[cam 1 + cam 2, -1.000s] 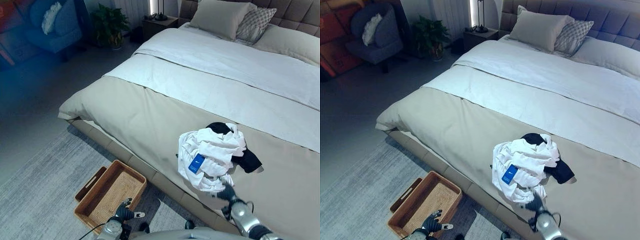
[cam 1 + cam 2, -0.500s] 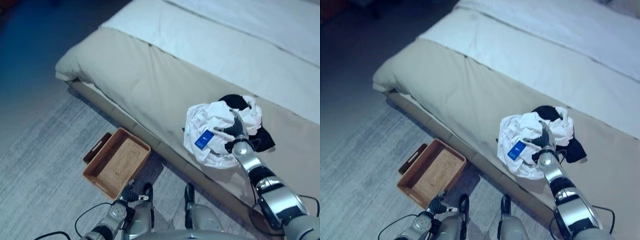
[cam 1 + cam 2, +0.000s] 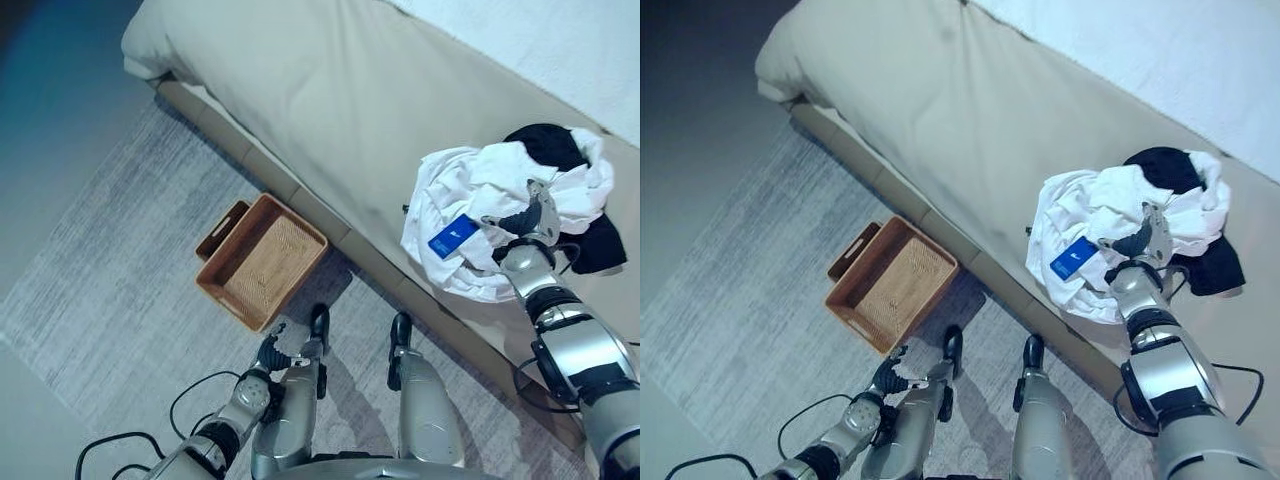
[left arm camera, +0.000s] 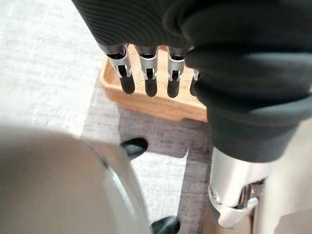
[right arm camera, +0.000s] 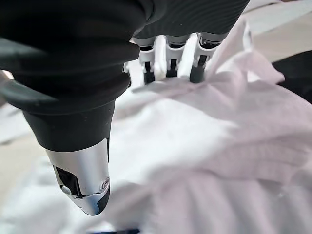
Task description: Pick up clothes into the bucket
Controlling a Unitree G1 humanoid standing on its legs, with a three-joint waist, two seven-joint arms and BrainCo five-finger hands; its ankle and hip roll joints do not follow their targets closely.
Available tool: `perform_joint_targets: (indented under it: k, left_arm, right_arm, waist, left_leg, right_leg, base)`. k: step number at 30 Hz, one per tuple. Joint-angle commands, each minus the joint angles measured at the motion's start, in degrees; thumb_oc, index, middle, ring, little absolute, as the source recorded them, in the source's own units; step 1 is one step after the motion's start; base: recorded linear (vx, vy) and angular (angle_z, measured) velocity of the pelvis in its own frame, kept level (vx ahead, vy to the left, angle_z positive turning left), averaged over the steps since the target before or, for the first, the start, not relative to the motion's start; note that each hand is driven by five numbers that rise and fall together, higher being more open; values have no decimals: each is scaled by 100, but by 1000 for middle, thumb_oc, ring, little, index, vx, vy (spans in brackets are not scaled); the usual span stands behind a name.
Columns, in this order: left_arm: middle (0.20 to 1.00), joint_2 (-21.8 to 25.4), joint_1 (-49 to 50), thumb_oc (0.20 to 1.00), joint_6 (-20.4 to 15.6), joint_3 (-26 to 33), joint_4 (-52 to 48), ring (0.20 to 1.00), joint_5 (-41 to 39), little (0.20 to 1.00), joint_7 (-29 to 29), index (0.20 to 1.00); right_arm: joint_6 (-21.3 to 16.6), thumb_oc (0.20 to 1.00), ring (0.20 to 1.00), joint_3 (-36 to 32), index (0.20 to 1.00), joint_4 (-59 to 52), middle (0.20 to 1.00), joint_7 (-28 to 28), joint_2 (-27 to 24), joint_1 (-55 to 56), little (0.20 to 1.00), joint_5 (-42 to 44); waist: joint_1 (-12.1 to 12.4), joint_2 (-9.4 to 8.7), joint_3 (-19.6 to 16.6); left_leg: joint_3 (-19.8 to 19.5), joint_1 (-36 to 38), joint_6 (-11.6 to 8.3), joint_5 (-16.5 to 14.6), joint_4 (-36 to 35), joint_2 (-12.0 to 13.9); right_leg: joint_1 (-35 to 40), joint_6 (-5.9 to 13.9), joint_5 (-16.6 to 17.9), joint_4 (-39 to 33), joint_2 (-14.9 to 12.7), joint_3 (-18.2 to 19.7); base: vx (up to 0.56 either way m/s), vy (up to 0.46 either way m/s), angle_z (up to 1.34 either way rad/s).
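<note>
Our right robot hand (image 3: 527, 215) lies on the heap of clothes (image 3: 490, 225) near the foot edge of the bed (image 3: 330, 110), at about 3 o'clock in the head views. In its wrist view the fingers (image 5: 168, 58) reach straight out, tips touching the white folds, the thumb (image 5: 80, 180) held apart, so we read it as open and not yet gripping. The left robot hand (image 3: 270, 352) hangs low at about 7 o'clock with relaxed straight fingers, holding nothing, just in front of the wicker basket (image 3: 262, 262) on the rug (image 3: 110, 290) at 9 o'clock. The heap is a crumpled white shirt (image 3: 1095, 215) with a blue tag (image 3: 1072, 257), tangled with a black garment (image 3: 1165, 165) at its far side. We judge it light, soft and limp: it will sag and trail, and loose pieces may slip free. We would close on a thick bunched ridge near the middle of the white cloth, gathering several layers, not on a thin edge or the tag. Whether the black piece will come along we cannot tell.
</note>
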Motion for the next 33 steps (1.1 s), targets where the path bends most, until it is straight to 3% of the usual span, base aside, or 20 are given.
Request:
perform_joint_targets:
  k: [1, 2, 7, 14, 18, 19, 20, 33]
  left_arm:
    - [1000, -197, 95, 1000, -52, -227, -150, 1000, -95, 1000, 19, 1000]
    - [1000, -214, 64, 1000, -42, -293, -170, 1000, -74, 1000, 1, 1000]
    - [1000, -286, -41, 1000, -30, -385, -179, 1000, 6, 1000, -41, 1000]
    - [1000, -323, -131, 1000, -95, -306, -129, 1000, 19, 1000, 20, 1000]
    - [1000, -271, -107, 1000, -116, -134, -1, 1000, 69, 1000, 30, 1000]
    - [1000, -270, -110, 1000, -116, -135, -1, 1000, 69, 1000, 30, 1000]
    - [1000, -193, -45, 1000, -128, -1, 25, 1000, 125, 1000, 4, 1000]
    - [1000, 298, 509, 1000, -203, 609, -599, 1000, 211, 1000, -239, 1000]
  right_arm:
    - [153, 592, 592, 342, 592, 225, 592, 81, -457, -314, 592, 117]
    - [168, 200, 200, 323, 200, 312, 200, 130, -503, -377, 200, 146]
    - [100, 200, 200, 327, 200, 100, 200, 55, -602, -482, 200, 214]
    - [-105, 200, 200, 36, 200, -521, 200, -167, -667, -407, 200, 557]
    - [-303, 200, 200, -214, 200, -1417, 200, -182, -709, -380, 200, 973]
    - [-300, 200, 200, -219, 200, -1423, 200, -184, -710, -378, 200, 972]
    - [-405, 200, 200, -363, 200, -2078, 200, -263, -783, -258, 200, 952]
    - [-744, 200, 200, -1515, 200, -4451, 200, -531, -1093, 531, 200, 700]
  waist:
    - [-2, -17, -45]
    - [0, 21, -17]
    - [-36, 193, 54]
    - [-124, 218, -9]
    - [-239, -26, -213]
    - [-233, -17, -223]
    - [-305, -218, -414]
    - [-413, -845, -1482]
  left_leg:
    - [-402, -14, 43, -146, 144, -95]
    - [-436, -23, 38, -119, 108, -97]
    - [-503, 72, 19, 24, -199, -120]
    - [-506, 303, 3, 18, -301, -162]
    - [-335, 531, -9, -108, -242, -92]
    - [-335, 512, -7, -89, -246, -85]
    - [-211, 618, -16, -191, -172, -33]
    - [220, 1612, 9, -745, 112, 43]
  right_leg:
    - [-41, 97, 78, 248, -85, 93]
    - [-77, 99, 63, 283, -115, 64]
    - [-161, 116, -23, 455, -254, 11]
    - [100, 166, -13, 332, -331, -73]
    - [413, 209, 61, 75, -254, 5]
    - [406, 210, 98, 43, -245, 2]
    - [587, 234, 176, -117, -193, 39]
    - [1945, 280, 309, -993, 98, 272]
  base:
    - [-33, -21, 27]
    - [-21, -22, 25]
    - [4, 17, 12]
    - [23, -5, 4]
    - [30, -6, 6]
    - [49, -7, -4]
    - [32, -7, -3]
    - [92, 19, -21]
